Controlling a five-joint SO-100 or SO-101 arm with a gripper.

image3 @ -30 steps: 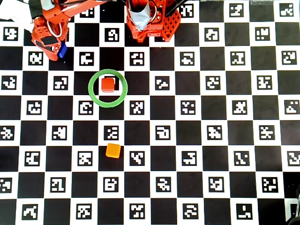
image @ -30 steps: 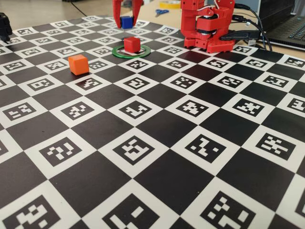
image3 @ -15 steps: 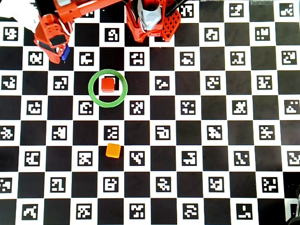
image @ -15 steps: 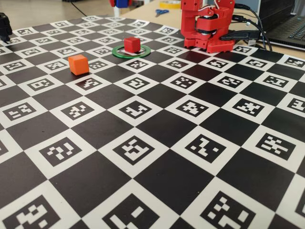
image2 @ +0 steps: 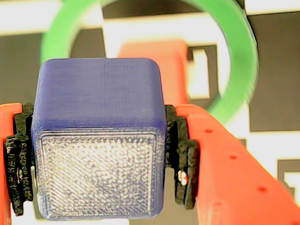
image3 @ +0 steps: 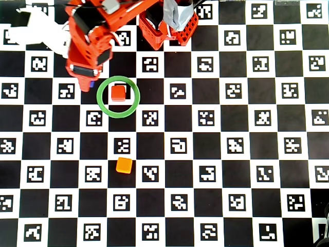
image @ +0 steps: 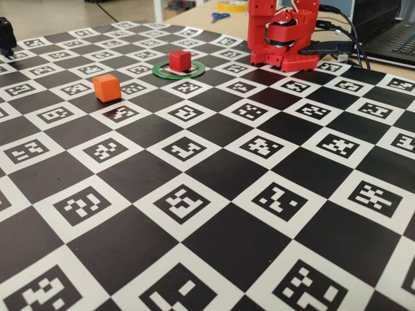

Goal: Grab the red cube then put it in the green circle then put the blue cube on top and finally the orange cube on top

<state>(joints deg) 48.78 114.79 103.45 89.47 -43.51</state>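
the fixed view sits low at the checkered mat's [image: 214, 194] near edge, facing the arm's base [image: 283, 35]. the overhead view looks straight down on the mat. the wrist view peers closely past the claw [image2: 101, 159]. all three share the green circle [image3: 119, 98] beyond the claw.

A checkerboard mat [image: 214, 155] of black squares and white squares bearing black fiducial markers is covering the table and filling nearly the whole fixed view and the overhead view [image3: 216, 154]. In the fixed view, a pair of blue-handled scissors [image: 220, 16] is lying on the pale wooden tabletop [image: 58, 14] beyond the mat at about twelve o'clock, with a yellow tape roll [image: 231, 6] sitting just past them at the top edge. At two o'clock a black laptop [image: 394, 40] is resting at the mat's far corner with black cables [image: 347, 29] trailing beside it, while a small black object [image: 6, 35], cut off by the frame, is standing at ten o'clock.
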